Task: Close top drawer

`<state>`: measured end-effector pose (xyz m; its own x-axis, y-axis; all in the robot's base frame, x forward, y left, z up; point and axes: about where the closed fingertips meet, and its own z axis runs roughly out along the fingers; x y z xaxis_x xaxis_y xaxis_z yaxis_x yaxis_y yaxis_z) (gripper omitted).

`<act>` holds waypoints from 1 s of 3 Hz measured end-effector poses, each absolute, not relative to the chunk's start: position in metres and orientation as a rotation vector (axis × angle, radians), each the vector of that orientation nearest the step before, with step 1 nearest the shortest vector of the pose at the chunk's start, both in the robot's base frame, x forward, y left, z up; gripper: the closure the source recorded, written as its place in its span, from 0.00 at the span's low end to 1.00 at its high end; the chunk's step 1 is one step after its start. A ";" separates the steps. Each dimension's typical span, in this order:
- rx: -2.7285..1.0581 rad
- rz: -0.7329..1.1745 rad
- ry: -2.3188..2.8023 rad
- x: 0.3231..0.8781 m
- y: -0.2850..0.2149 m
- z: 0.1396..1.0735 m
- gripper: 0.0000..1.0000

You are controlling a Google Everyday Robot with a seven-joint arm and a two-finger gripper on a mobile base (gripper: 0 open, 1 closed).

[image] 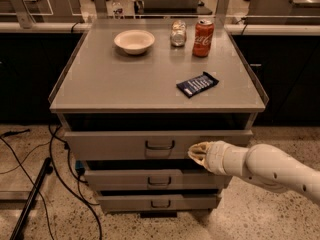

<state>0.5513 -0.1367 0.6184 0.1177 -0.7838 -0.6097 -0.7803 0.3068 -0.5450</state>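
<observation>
Against the front of the top drawer, just right of its small loop handle, I am seeing the gripper touching with its tan tip; whether it is spread or pressed together I cannot tell. The drawer is sitting partly pulled out beneath the cabinet top, which is carrying a bowl, a jar, a soda can and a dark snack packet.
</observation>
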 end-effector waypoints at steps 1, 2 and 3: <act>-1.447 -0.001 1.639 0.555 -0.135 0.617 1.00; -1.471 -0.012 1.643 0.553 -0.135 0.622 1.00; -1.541 0.006 1.706 0.528 -0.143 0.628 1.00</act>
